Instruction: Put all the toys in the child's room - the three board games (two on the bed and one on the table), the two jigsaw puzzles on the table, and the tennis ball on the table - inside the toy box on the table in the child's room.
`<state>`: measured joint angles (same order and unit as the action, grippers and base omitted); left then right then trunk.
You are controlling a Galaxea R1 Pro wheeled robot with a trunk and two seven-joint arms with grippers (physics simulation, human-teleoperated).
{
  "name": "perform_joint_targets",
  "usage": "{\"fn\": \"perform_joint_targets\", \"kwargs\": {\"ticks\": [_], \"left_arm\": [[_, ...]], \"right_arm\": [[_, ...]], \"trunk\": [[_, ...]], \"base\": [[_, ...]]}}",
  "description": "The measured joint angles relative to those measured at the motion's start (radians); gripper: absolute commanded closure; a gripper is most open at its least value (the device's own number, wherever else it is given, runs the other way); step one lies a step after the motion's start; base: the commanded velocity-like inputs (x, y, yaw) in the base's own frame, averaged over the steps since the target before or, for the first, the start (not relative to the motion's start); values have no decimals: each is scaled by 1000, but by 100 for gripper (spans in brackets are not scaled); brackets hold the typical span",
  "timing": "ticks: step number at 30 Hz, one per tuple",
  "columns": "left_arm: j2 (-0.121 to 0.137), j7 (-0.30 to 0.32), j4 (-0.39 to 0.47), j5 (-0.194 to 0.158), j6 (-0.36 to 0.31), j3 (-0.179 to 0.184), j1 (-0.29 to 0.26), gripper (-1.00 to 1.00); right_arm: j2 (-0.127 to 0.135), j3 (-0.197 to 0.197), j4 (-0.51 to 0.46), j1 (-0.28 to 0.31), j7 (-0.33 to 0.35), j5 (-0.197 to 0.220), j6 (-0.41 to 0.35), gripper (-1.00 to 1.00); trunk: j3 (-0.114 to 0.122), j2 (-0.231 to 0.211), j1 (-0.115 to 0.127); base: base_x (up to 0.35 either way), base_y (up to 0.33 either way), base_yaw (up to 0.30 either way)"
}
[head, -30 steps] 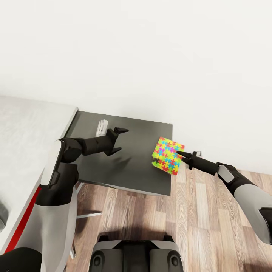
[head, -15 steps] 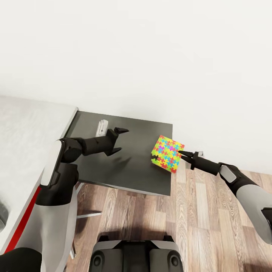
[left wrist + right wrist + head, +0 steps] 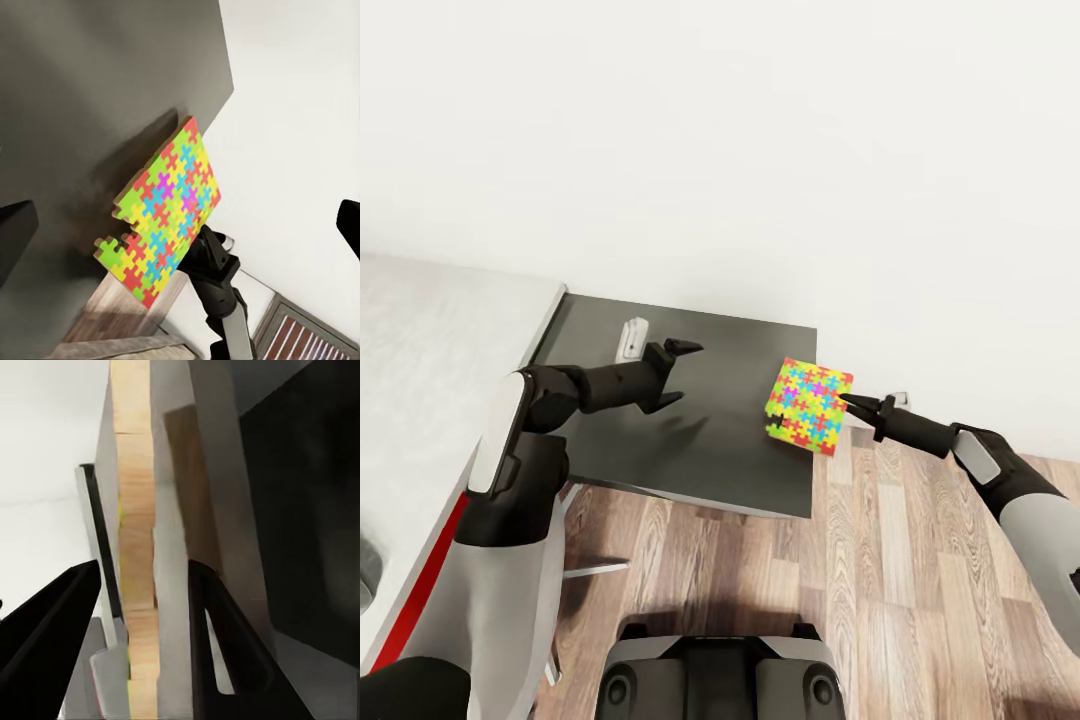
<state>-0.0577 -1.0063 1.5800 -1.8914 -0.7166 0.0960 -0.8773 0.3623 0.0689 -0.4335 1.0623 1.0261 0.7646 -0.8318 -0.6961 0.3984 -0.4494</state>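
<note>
The jigsaw puzzle point(image 3: 809, 405), a thin square sheet of red, yellow, green, blue and purple interlocking pieces, is held up tilted by the right gripper over the right rim of the dark grey lower section of the desk point(image 3: 700, 440). Its lower edge is above the dark surface near the desk's right rim, and it casts a shadow there. In the left wrist view the puzzle point(image 3: 163, 213) shows its full printed face, with a few pieces jutting out at one corner.

The right gripper point(image 3: 853, 402) meets the puzzle's right edge, with its arm reaching in from over the wood floor point(image 3: 920, 560). In the right wrist view the sheet's pale wooden edge point(image 3: 137, 540) runs between the two dark fingers point(image 3: 225, 645), which stand apart on either side of it.

The left gripper point(image 3: 678, 372) hovers over the middle of the dark desk section, well apart from the puzzle, with its fingers spread and nothing between them. A small pale object point(image 3: 630, 338) lies on the desk just behind it. The higher pale grey desk top point(image 3: 430, 360) lies to the left, and a plain white wall point(image 3: 760, 150) rises behind everything.
</note>
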Motion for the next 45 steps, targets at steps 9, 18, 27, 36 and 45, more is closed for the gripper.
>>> {"fn": "perform_joint_targets", "kwargs": {"ticks": [9,18,27,36,45], "left_arm": [[-1,5,4,3,-3,45,2,-100],[-3,9,8,2,-5,58,8,-100],[-4,16,14,2,-6,62,38,-100],[-7,26,17,1,-8,69,53,-100],[-11,28,25,-7,-10,130,74,-100]], "right_arm": [[54,1,-137,-51,-5,5,-2,100],[66,3,-172,-58,-4,6,-5,100],[69,5,-210,-66,-4,7,-51,100],[71,4,-280,-95,-4,7,-71,100],[86,1,-371,-139,-5,6,-120,100]], "trunk": [[0,0,0],[4,0,0],[16,0,0],[30,0,0],[44,0,0]], "base": [[0,0,0],[0,0,23],[0,0,67],[0,0,30],[0,0,5]]}}
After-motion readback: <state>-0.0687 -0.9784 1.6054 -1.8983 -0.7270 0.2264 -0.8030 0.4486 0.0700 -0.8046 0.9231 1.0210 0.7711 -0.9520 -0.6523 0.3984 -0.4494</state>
